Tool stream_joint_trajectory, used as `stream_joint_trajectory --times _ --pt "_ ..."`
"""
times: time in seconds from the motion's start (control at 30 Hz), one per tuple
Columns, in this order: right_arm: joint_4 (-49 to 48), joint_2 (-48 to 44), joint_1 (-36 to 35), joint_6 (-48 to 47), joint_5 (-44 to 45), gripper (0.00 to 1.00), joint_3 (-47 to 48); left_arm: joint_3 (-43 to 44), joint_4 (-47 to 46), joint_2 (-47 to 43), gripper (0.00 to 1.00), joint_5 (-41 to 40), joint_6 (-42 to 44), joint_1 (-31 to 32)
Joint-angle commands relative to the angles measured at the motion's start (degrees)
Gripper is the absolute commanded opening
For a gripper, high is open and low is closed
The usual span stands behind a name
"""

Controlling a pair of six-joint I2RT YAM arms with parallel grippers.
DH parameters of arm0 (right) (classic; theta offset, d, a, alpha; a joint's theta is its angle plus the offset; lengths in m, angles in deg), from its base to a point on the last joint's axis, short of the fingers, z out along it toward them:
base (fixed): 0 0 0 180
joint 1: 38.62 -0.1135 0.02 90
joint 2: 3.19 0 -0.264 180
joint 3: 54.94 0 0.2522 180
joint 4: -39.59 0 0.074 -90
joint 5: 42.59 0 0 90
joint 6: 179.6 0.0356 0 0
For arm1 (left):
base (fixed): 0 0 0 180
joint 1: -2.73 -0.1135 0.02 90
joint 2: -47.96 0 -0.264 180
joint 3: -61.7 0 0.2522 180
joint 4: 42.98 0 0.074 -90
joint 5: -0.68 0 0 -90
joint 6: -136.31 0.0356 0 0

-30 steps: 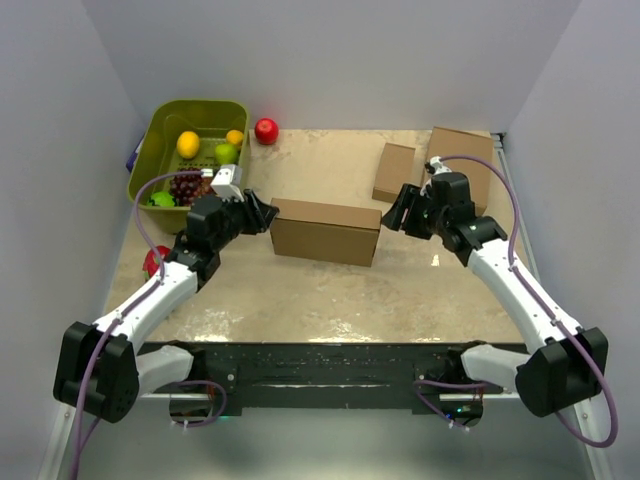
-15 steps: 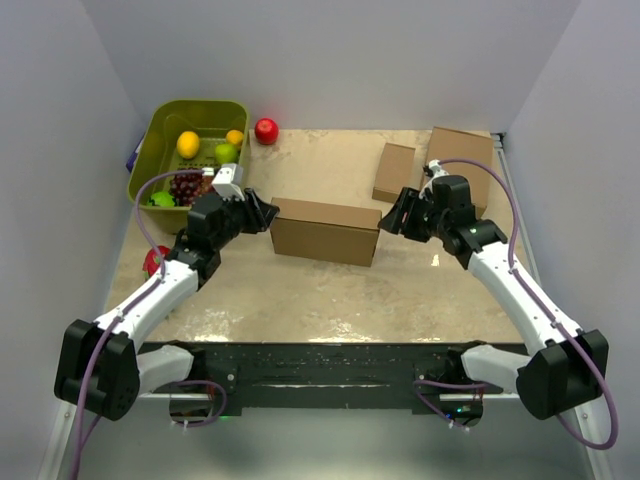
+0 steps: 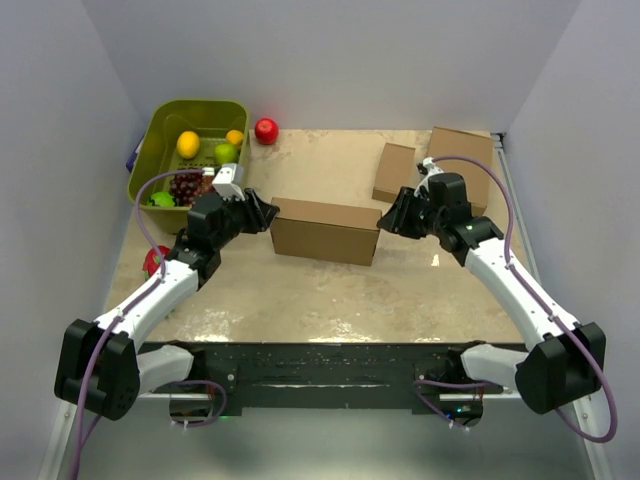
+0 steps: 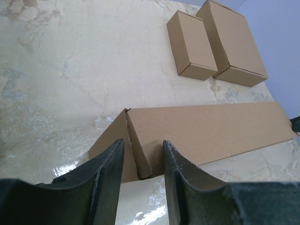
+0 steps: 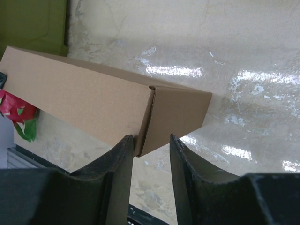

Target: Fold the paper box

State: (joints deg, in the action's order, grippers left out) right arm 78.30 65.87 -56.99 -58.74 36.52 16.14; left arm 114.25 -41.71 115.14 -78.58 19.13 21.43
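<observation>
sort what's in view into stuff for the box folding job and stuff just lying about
For the job: paper box; left end effector and right end effector, one at each end of it.

Lying about: small narrow box, medium flat box, green basket of fruit, red apple, red fruit by the left arm.

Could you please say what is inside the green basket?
The basket holds a lemon, an orange, a green fruit, dark grapes and another green piece; the left arm hides its near corner.
</observation>
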Motion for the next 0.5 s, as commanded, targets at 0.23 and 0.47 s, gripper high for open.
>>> stream_joint_trajectory --times 0.23,0.47 --pt "16.98 9.34 0.44 -7.21 11.52 0.32 -4.49 -4.16 9.16 2.08 0.42 -0.81 4.15 -0.33" --pt "16.27 9.52 0.35 -5.98 11.42 0.26 -3.53 1.71 8.71 2.70 0.57 3.49 3.01 -0.42"
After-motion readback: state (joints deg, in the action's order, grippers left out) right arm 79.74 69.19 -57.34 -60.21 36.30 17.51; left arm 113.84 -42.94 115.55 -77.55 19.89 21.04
